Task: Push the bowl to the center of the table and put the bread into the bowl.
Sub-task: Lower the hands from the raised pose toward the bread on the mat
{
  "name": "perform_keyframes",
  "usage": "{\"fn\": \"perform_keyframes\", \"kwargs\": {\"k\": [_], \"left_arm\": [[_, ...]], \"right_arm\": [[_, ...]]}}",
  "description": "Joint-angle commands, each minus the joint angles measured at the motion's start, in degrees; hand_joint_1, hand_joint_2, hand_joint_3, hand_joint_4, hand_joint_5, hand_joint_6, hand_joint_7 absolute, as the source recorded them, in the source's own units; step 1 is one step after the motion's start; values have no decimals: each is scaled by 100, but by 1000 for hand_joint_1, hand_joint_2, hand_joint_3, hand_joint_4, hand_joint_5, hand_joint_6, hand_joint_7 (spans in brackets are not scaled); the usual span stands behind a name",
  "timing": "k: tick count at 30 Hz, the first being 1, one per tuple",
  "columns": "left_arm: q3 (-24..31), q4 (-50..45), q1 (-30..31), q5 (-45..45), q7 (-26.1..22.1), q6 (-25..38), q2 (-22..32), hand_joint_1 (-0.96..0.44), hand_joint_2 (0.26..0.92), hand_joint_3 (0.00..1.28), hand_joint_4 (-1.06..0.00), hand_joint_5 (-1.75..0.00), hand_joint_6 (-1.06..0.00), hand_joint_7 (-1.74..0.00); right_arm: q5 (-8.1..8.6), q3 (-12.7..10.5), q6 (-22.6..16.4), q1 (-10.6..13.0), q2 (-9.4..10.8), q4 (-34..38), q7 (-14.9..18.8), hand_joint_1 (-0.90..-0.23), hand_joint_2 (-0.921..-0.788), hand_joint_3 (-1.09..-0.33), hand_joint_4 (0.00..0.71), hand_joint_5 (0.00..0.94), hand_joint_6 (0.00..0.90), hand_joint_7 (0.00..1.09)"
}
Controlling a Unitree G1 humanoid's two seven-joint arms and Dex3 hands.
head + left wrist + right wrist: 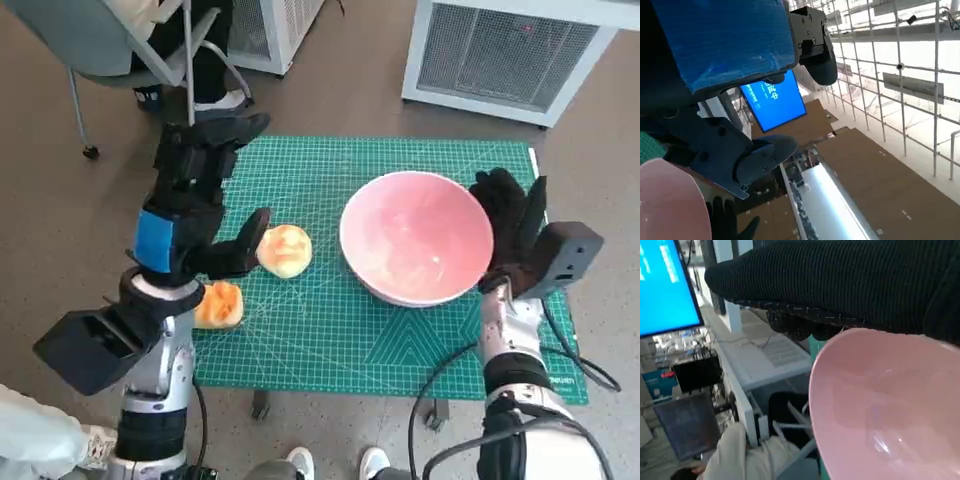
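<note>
The right hand (510, 228), in its black glove, rests flat against the outer wall of the pink bowl (418, 237), on the side away from the left hand. It holds nothing; its fingers lie extended along the rim rather than closed on it. The right wrist view confirms contact: the glove lies directly over the bowl's edge.

The bowl stands on the green mat (340, 345), somewhat toward the right-hand side, so the push step appears to be in hand and not yet complete.

The left hand (195, 215) hovers with its fingers apart and holds nothing. A pale bread roll (285, 250) lies well below its fingertips, between that hand and the bowl. The fingertips do not touch the roll. A second, orange-toned roll (220, 304) lies near the left forearm, at the mat's edge.

Judged next move: the right hand presses the bowl sideways toward the left hand until it stands central. The pale roll lies just beyond that path, so the left hand can leave it there for now.
</note>
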Motion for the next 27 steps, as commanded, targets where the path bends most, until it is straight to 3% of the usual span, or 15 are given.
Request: {"fn": "perform_keyframes", "kwargs": {"k": [1, 14, 22, 27], "left_arm": [[34, -156, 84, 20, 44, 88, 58, -163, 589, 824, 1, -812, 1, -1090], [97, -345, 223, -1, 65, 211, 143, -164, 602, 800, 1, -811, 1, -1082], [257, -525, 381, -37, -48, 298, 423, -165, 605, 773, 1, -820, 1, -1088], [543, -453, 491, 238, -276, 207, 1055, -161, 632, 687, -6, -823, -5, -1082]], "right_arm": [[-28, 28, 165, -94, 158, 101, -71, -471, -921, -784, 252, 1, 68, 491], [-31, 14, 355, -365, 334, 145, -160, -472, -921, -792, 252, 5, 64, 501], [-90, 68, 276, -474, 214, 82, -188, -460, -921, -796, 260, 8, 64, 503], [-210, 195, -95, -551, 108, -128, -178, -456, -921, -799, 265, 10, 62, 505]]}}
